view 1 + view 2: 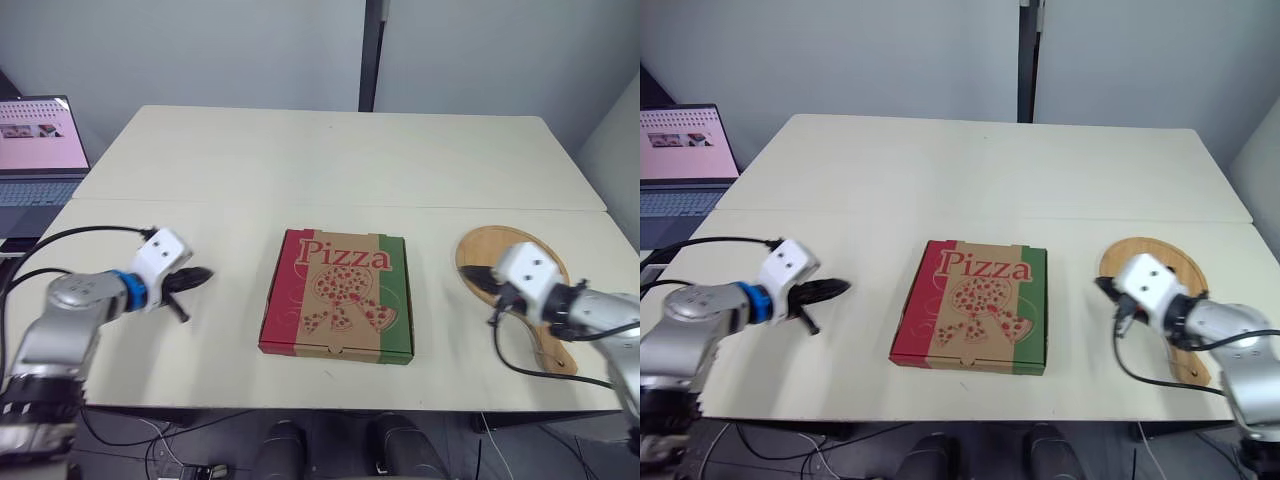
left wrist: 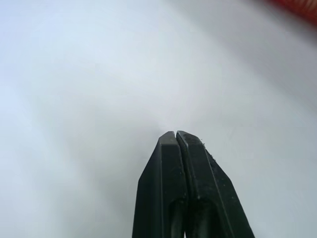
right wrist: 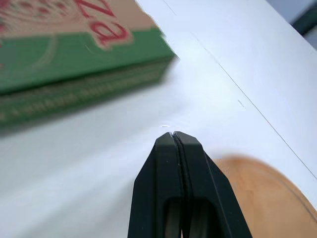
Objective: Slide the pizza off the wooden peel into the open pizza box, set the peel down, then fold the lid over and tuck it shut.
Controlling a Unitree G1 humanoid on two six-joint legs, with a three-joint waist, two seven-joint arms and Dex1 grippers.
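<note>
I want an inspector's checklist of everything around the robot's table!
Surface: pale beige table, two tops one behind the other.
Job's things: closed printed cardboard pizza box in the middle; round wooden peel flat to its right, bare where visible.
Clutter: nothing seen.
Hands: left hand shut, empty, left of the box; right hand shut, empty, by the peel's edge.
Cables: black cables loop from both arms.
Surroundings: open laptop far left; grey wall.

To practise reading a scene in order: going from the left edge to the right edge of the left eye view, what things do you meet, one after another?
laptop → left gripper → pizza box, closed → wooden peel. The right gripper overlaps the peel, so it is left out of the order.
</note>
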